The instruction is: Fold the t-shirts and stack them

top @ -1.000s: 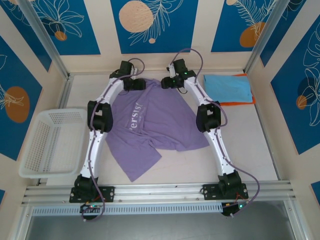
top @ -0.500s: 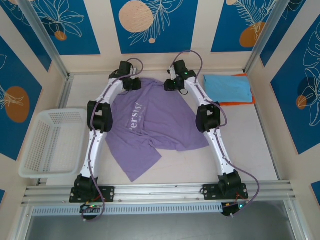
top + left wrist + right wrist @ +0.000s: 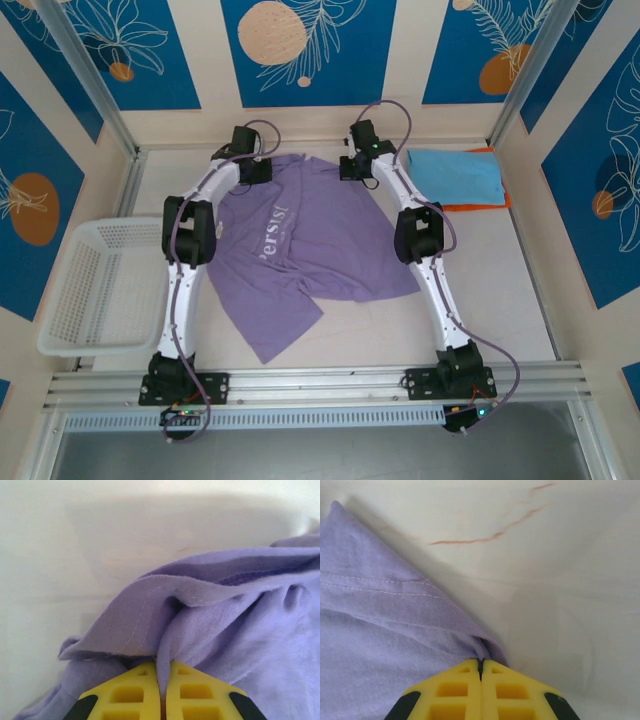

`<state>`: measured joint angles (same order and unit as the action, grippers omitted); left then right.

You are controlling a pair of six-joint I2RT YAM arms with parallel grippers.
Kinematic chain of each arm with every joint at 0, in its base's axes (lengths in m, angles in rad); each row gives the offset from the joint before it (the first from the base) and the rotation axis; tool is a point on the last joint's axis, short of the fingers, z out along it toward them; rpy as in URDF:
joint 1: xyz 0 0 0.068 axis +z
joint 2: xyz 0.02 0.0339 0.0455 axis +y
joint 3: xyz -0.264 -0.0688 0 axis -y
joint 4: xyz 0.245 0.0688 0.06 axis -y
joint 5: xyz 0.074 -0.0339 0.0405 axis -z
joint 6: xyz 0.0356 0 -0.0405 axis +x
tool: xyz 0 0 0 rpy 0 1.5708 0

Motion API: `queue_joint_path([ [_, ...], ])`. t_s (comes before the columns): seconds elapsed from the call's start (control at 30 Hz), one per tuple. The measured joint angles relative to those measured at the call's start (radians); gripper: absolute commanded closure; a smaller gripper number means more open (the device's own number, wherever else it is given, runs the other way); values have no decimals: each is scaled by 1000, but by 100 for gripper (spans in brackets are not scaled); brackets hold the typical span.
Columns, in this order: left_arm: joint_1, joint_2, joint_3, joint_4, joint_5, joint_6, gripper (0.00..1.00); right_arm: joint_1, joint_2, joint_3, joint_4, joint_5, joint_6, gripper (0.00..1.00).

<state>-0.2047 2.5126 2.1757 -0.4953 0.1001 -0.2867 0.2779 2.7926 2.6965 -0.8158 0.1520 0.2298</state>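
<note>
While from above the light blue tee point(image 3: 455, 172) lies folded on the orange tee point(image 3: 478, 207) at far right, the lavender tee point(image 3: 310, 245) sprawls unfolded in the middle. Left wrist: left gripper point(image 3: 162, 695) pinches its edge. Right wrist: right gripper point(image 3: 481, 680) pinches its hem.

Lavender t-shirt point(image 3: 330, 230) with white lettering point(image 3: 272, 235) — light blue tee point(image 3: 455, 172) — seemingly plain orange tee point(image 3: 480, 207).

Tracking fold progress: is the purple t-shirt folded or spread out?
Spread out: the purple t-shirt lies open on the table, lettering showing. The left tool and right tool pinch its far edge.
</note>
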Motion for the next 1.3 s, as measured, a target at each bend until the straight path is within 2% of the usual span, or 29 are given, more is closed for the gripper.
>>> queue_joint_path([
  [0.23, 76, -18, -11, 36, -81, -60, 96, -101, -75, -76, 19, 74, 108, 100],
  [0.4, 122, 0, 50, -12, -159, -79, 92, -173, -106, -94, 22, 102, 185, 100],
  [0.47, 136, 28, 116, -41, -187, -81, 90, -192, -111, -107, 20, 104, 221, 94],
  [0.53, 139, 63, 188, -68, -205, -82, 89, -200, -111, -118, 10, 103, 256, 79],
  [0.57, 139, 84, 230, -82, -215, -82, 84, -203, -111, -124, 8, 104, 274, 71],
  [0.63, 141, 127, 305, -117, -242, -81, 57, -208, -111, -127, 0, 104, 299, 59],
  [0.67, 143, 145, 334, -129, -251, -83, 52, -208, -111, -127, -3, 104, 308, 54],
  [0.7, 147, 158, 354, -139, -259, -89, 42, -209, -113, -127, -5, 103, 319, 50],
  [0.77, 156, 162, 359, -158, -267, -91, 11, -209, -119, -129, -4, 92, 329, 45],
  [0.83, 164, 161, 364, -172, -274, -99, 5, -210, -131, -130, -5, 77, 338, 42],
  [0.97, 169, 145, 369, -205, -278, -101, 4, -206, -207, -172, -1, 24, 346, 42],
  [1.1, 154, 31, 277, -230, -278, -127, 6, -189, -404, -372, 39, -23, 345, 45],
  [1.17, 137, -97, 141, -219, -278, -154, 11, -166, -549, -536, 69, -46, 346, 46],
  [1.3, 80, -409, -251, -128, -254, -233, 24, -116, -824, -899, 151, -85, 371, 47],
])
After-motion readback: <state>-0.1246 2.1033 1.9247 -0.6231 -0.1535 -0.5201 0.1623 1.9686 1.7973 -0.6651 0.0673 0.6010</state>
